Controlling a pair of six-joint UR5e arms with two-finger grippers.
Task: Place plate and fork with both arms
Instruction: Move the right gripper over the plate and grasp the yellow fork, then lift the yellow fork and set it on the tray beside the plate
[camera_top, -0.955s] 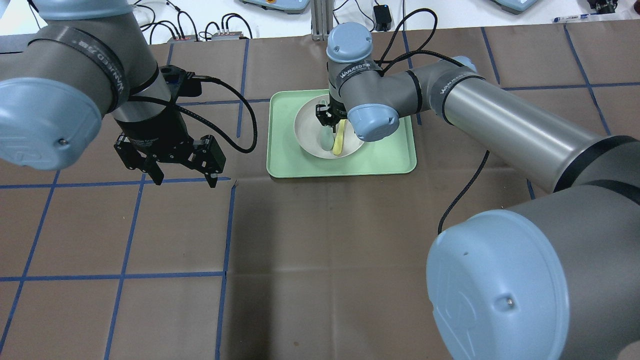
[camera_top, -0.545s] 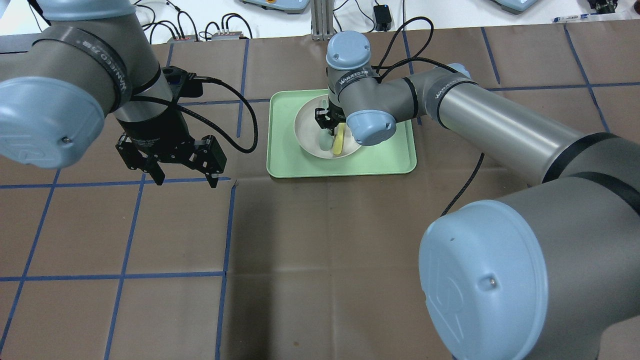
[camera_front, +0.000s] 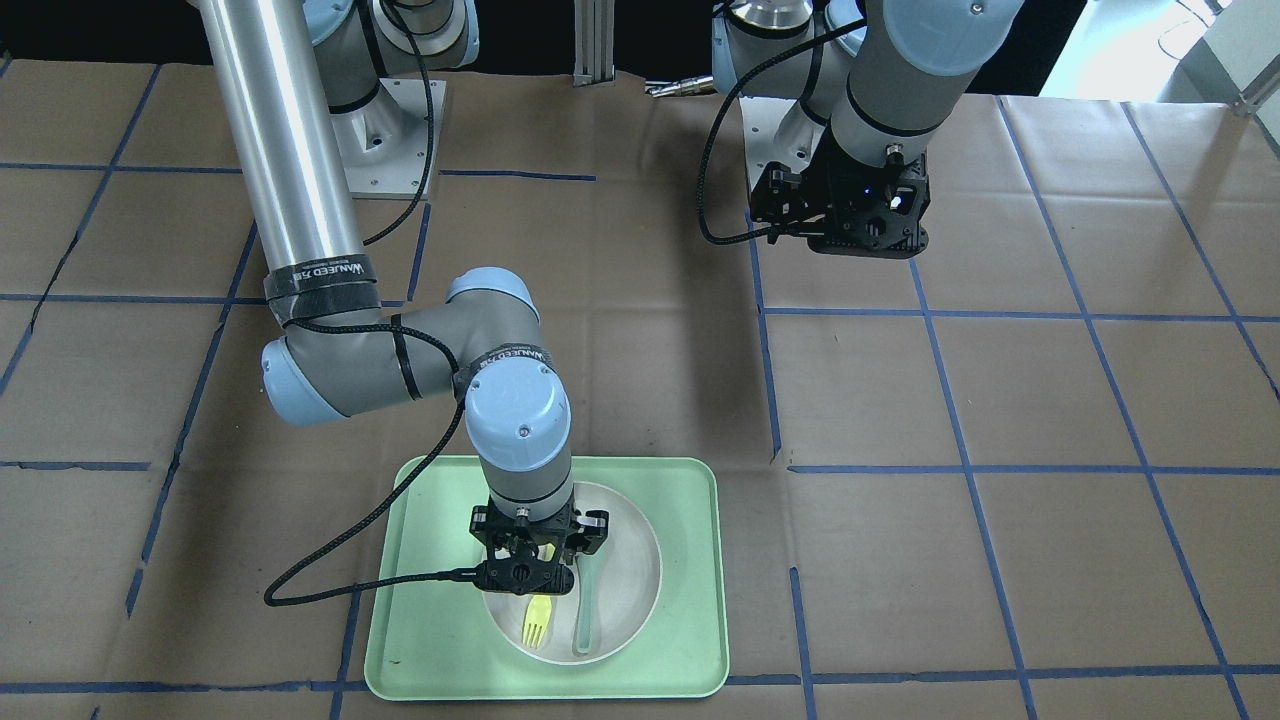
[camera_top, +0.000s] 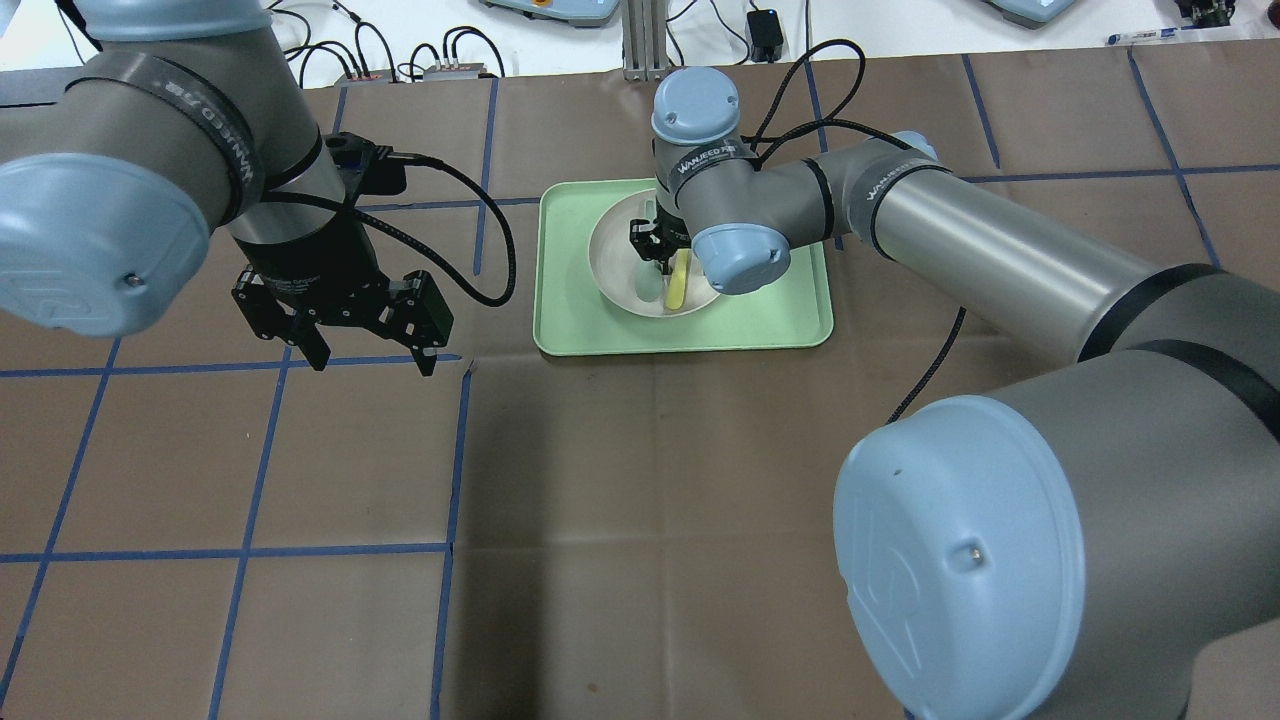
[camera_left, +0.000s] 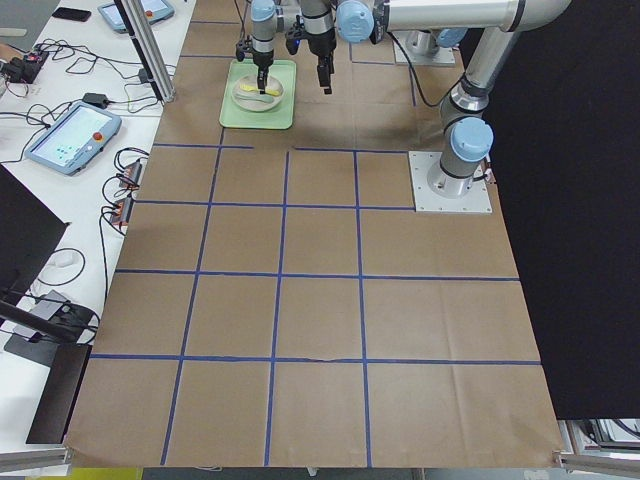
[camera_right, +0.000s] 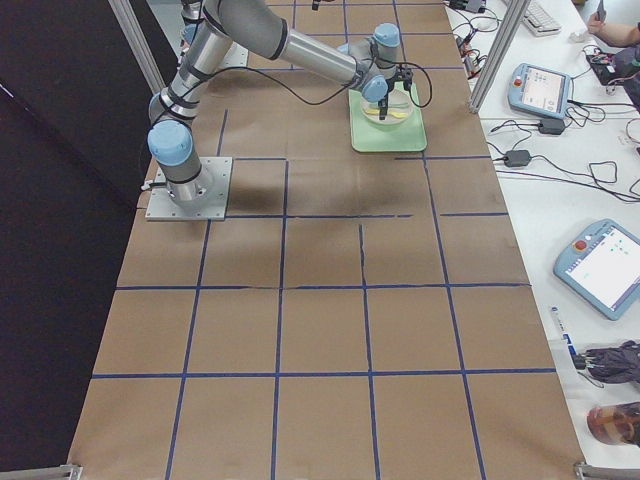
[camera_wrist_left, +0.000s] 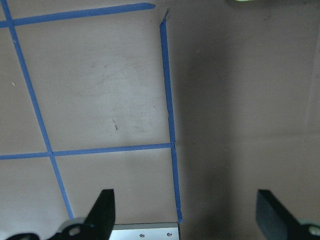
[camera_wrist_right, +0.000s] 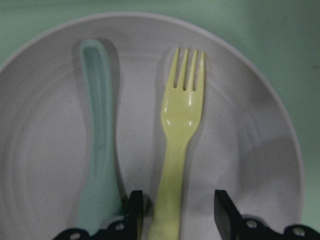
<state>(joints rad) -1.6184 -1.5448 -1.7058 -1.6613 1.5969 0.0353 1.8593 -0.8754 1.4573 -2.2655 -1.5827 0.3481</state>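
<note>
My right pincer (camera_wrist_right: 177, 200) hangs low over the plate (camera_wrist_right: 240, 150), fingers spread to either side of the fork's (camera_wrist_right: 182, 115) handle. There is a gap on each side, so I am not pinching it. The fork lies flat in the plate, tines pointing away from my wrist, just beside a grey-green spoon (camera_wrist_right: 97, 125) lying parallel to it. The plate sits in a mint-green tray (camera_front: 420, 620) near the tabletop's (camera_top: 640, 520) far edge, the one across from my bases. My left pincer (camera_wrist_left: 185, 200) is spread wide and empty — it hangs above bare tabletop and blue tape lines, well apart from the tray, toward the left edge.
</note>
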